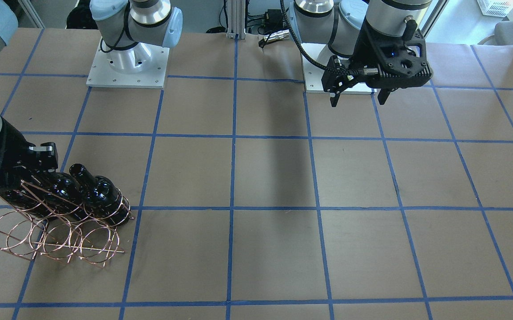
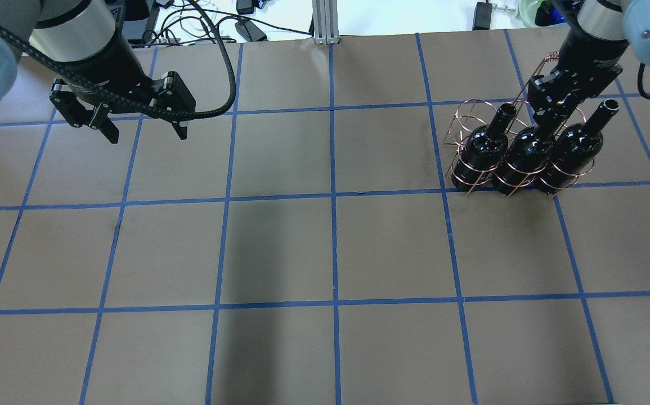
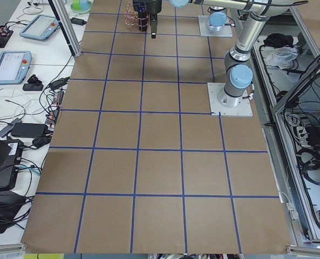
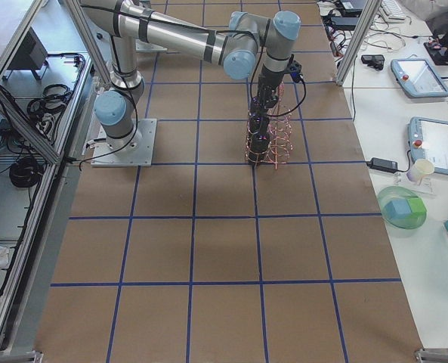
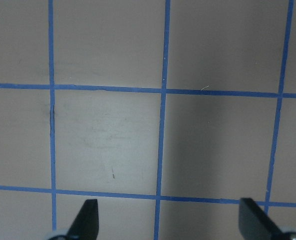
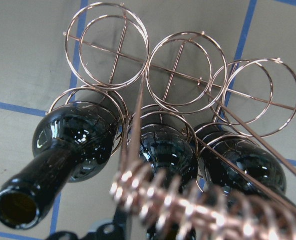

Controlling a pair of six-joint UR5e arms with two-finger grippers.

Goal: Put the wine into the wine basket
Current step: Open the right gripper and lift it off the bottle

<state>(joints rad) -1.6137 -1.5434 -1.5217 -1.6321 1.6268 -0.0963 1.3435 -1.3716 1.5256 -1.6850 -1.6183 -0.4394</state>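
Copper wire rings all three dark bottles. The wine stands in the middle slot of the wine basket, flanked by a second bottle and a third bottle. The basket's other row of rings holds nothing.

Your right pincer hangs over the wine's neck, close beside the twisted handle, and it hides the neck. It is opening to let go of the glass. The neck is the sensible hold here, being the part of the bottle that sticks up above the rings.

Your left pincer waits well apart over the bare counter, spread wide and carrying nothing. That likely keeps it out of the way. The placement looks all but done, and what remains is to finish letting go and rise straight up without snagging the handle.
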